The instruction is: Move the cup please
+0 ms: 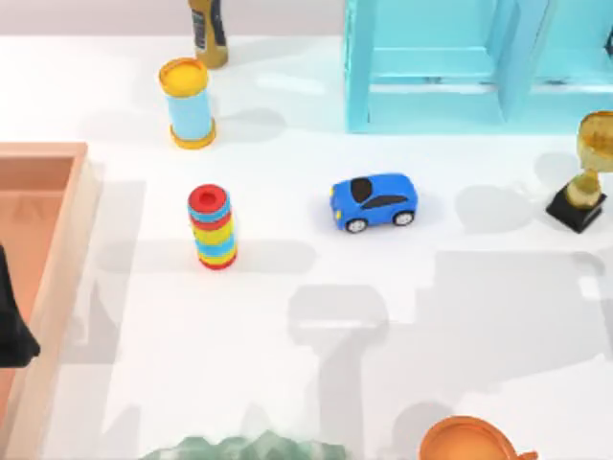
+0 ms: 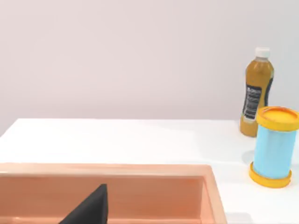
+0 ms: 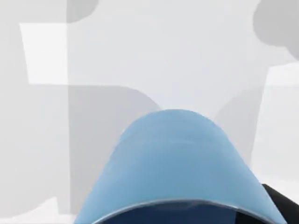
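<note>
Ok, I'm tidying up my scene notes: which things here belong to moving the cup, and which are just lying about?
Job in hand: blue cup.

Lying about: blue toy car, stack of coloured rings, light-blue cylinder with yellow rims, amber bottle, gold trophy, orange cup, wooden tray, turquoise shelf.

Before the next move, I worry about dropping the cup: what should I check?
1. The cup sits close against the right pincer: ok.
2. Grip on the cup is firm: cannot tell.
3. Table beneath the cup is bare: ok.
4. Left pincer is parked over the orange tray, out of the way: ok.
5. Toy car and ring stack stand apart on the table: ok.
</note>
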